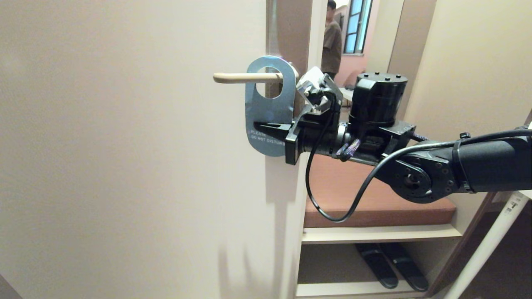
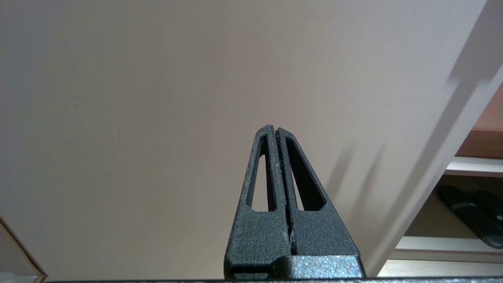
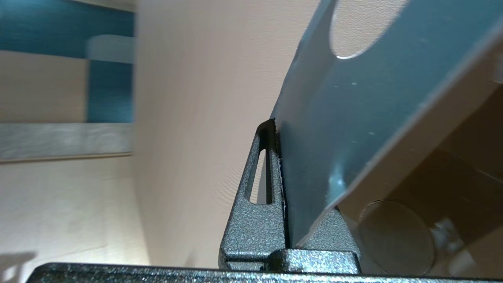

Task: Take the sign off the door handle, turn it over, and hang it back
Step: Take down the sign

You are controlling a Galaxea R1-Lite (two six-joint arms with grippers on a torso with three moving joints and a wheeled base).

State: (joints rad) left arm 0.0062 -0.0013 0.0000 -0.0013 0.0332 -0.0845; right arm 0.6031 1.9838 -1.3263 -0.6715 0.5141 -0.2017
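Sign [image 1: 268, 110]: you see its blue face, white DO NOT DISTURB lettering low down, its oval hole threaded over the door handle [image 1: 247, 77].
Door handle: the cream lever runs level, its free end pointing left across the pale door [image 1: 124, 166]; the sign hangs near its right end.
Right end effector [image 1: 266, 127]: you have it reaching in from the right, clenched on the sign's lower part; the right wrist view shows the card pinched between the fingers [image 3: 261, 173].
Left end effector [image 2: 277, 131]: clenched on nothing, parked facing the plain door surface.
Background: a person [image 1: 331, 41] stands far off through the opening; slippers [image 1: 390, 263] lie on a low shelf at the right.
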